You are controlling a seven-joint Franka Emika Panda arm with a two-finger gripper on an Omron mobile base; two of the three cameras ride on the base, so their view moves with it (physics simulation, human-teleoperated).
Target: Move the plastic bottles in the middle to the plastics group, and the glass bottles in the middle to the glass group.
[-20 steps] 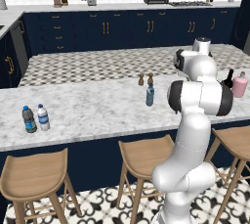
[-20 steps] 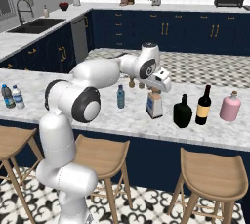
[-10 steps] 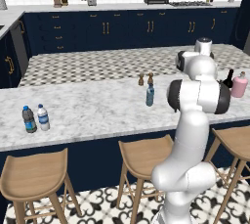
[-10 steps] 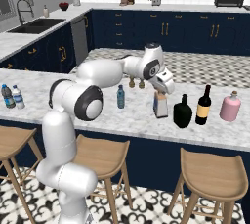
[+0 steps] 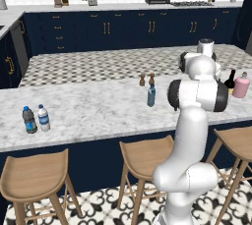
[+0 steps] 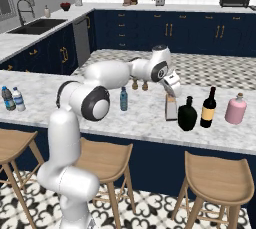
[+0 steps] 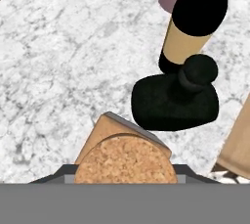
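Observation:
My gripper [image 6: 171, 89] is shut on the corked top of the square clear glass bottle [image 6: 171, 108], holding it upright just left of the squat black flask [image 6: 187, 114]. In the hand view the cork stopper [image 7: 126, 162] sits right below the camera, with the black flask [image 7: 176, 98] close beyond it. The glass group stands right of the flask: the dark wine bottle [image 6: 208, 108] and the pink bottle [image 6: 236, 109]. The slim blue-grey plastic bottle [image 6: 123, 99] stands mid-counter. The plastics group, two small water bottles [image 6: 7, 98] [image 6: 19, 99], is at the far left.
Two small brown shakers [image 6: 135, 84] [image 6: 145, 85] stand behind the blue-grey bottle. Wooden stools [image 6: 216, 179] line the counter's near edge. The marble counter [image 6: 60, 104] has open room between the two groups.
My gripper has carried the square bottle rightwards along the counter, from beside the shakers to right next to the black flask. Nothing else has moved.

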